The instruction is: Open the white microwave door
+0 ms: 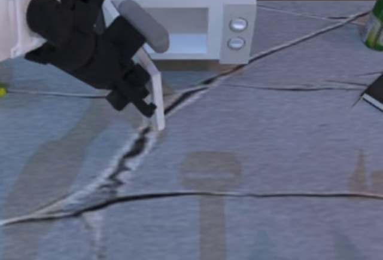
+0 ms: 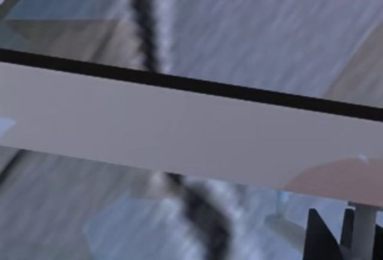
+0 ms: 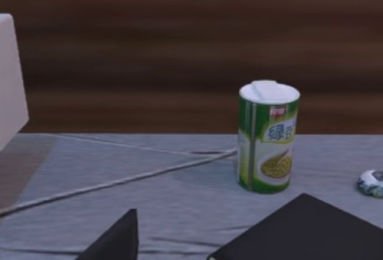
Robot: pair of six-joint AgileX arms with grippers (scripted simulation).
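Grey stone-patterned tabletop [image 1: 269, 152] lies bare in front. Behind it my left gripper [image 1: 139, 100] meets the free edge of the flat white door [image 1: 157, 101]; whether its fingers pinch that edge I cannot tell. That door stands swung well out from the boxy white microwave [image 1: 197, 9] at the back, whose cavity looks empty. My right arm sits parked at the right, facing a green can [image 3: 268, 137] some way ahead.
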